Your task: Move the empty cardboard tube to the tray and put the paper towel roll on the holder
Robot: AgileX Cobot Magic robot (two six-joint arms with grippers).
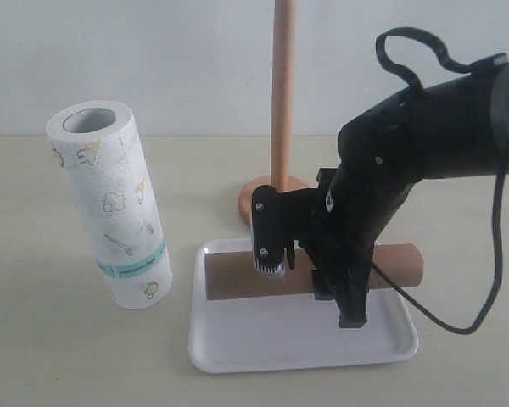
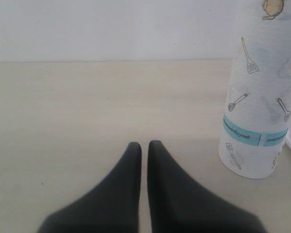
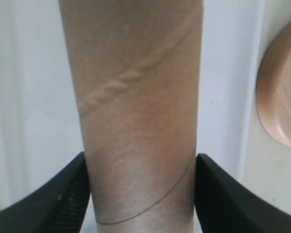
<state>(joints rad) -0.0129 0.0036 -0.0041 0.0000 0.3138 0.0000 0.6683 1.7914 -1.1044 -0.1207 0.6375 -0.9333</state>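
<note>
— Since the empty cardboard tube (image 1: 237,275) lies on its side across the far part of the tray (image 1: 297,366), one end poking out past the rim, why is the right gripper (image 3: 140,162) on it at all?
— Its fingers (image 3: 218,194) flank the tube mid-length and press against both sides, so I read it as a pinch not yet let go. Laying it along the tray's long side is the only way so long a tube fits, which explains the grip from above.
— Is the tube resting on the tray or held just over it?
— I cannot tell; the arm hides part of the contact line.
— And the holder (image 1: 282,102)?
— It stands just behind the tray with its pole bare, so the first half of the task looks nearly finished and the pole is free for the paper towel roll (image 1: 110,203).
— Where is that?
— Upright on the table (image 1: 42,365), left of the tray and apart from it, hollow core up, which suits a drop over the pole. The left gripper (image 2: 144,144) hovers well above the table near it, fingers pressed together on nothing; it must spread them before taking the roll.
</note>
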